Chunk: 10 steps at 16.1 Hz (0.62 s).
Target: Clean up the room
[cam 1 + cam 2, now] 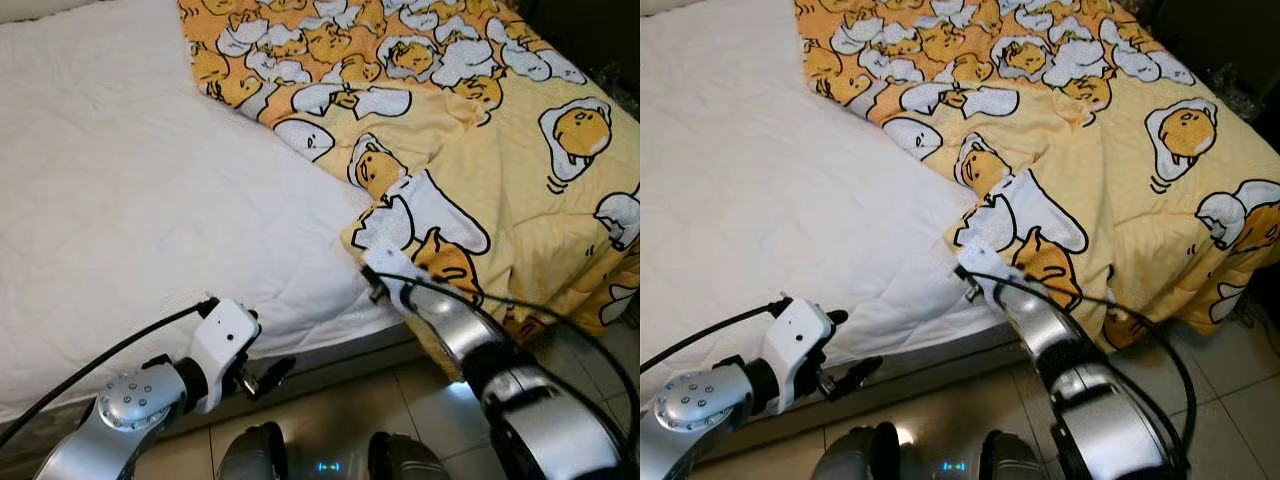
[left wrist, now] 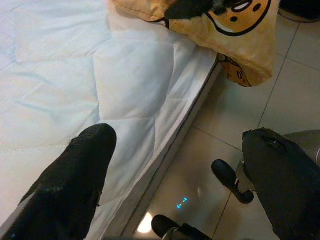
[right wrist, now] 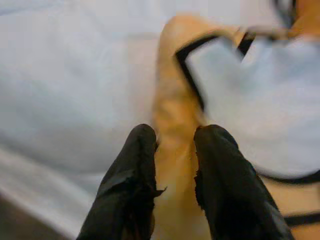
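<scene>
Closest to me, my left gripper [image 2: 175, 165] hangs low over the tiled floor [image 1: 400, 400] beside the bed edge, its two black fingers [image 2: 75, 175] spread wide with nothing between them. Just beyond it, my right gripper [image 3: 172, 165] reaches to the near corner of the yellow blanket [image 1: 480, 150] printed with cartoon eggs; in the blurred wrist view its fingers [image 3: 130, 175] seem parted just above a ridge of that fabric. The blanket covers the right side of the bed and spills over the edge toward the floor. The white quilted mattress [image 1: 120, 200] lies bare on the left, stretching to the far side.
</scene>
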{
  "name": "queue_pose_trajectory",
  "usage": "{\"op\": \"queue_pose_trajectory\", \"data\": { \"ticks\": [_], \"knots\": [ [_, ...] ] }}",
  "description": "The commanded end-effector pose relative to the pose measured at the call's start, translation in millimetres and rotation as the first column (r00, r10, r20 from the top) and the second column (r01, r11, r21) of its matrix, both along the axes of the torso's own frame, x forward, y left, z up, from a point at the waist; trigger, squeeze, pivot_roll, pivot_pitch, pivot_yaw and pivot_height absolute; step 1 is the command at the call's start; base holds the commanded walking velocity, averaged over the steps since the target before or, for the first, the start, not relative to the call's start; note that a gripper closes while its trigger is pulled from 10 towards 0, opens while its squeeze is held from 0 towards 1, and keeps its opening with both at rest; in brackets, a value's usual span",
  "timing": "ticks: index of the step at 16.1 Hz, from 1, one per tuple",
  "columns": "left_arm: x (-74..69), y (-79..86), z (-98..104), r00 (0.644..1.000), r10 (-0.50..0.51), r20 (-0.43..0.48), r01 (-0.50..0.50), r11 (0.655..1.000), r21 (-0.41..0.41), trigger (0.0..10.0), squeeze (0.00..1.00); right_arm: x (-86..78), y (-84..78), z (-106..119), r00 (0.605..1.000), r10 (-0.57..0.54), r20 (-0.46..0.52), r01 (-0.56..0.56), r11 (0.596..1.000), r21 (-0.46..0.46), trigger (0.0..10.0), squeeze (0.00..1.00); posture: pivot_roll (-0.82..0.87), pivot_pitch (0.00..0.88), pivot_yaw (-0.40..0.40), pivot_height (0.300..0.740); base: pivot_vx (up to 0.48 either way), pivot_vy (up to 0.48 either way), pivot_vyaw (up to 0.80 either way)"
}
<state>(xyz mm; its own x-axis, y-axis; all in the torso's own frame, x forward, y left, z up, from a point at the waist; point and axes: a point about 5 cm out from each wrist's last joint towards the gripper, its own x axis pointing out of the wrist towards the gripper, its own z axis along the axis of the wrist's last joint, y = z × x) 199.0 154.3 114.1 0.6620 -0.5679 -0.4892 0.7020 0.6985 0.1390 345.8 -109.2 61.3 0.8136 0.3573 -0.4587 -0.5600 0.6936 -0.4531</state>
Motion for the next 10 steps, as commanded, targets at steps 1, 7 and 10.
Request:
{"op": "queue_pose_trajectory", "data": {
  "ticks": [1, 7, 10],
  "knots": [
    [-3.1, -0.1, -2.8, 1.0, -0.011, -0.011, 0.011, 1.0, 0.012, 10.0, 0.27, -0.2, 4.2, -1.9, 1.0, -0.001, 0.008, 0.002, 1.0, -0.029, 10.0, 1.0, 0.03, 0.178, 0.057, 0.74, 0.0, 0.0, 0.0],
    [-5.4, -0.9, -4.4, 1.0, -0.013, -0.019, 0.013, 1.0, 0.015, 10.0, 0.27, 8.0, 17.2, 4.8, 0.999, -0.015, 0.051, 0.019, 0.996, -0.09, 10.0, 1.0, 0.03, 0.194, 0.05, 0.74, 0.0, 0.0, 0.0],
    [-8.4, -1.2, -4.9, 1.0, -0.016, -0.026, 0.017, 1.0, 0.015, 10.0, 0.27, 9.4, 19.0, 6.2, 0.998, -0.02, 0.066, 0.027, 0.994, -0.105, 10.0, 1.0, 0.03, 0.198, 0.054, 0.74, 0.0, 0.0, 0.0]
  ]
}}
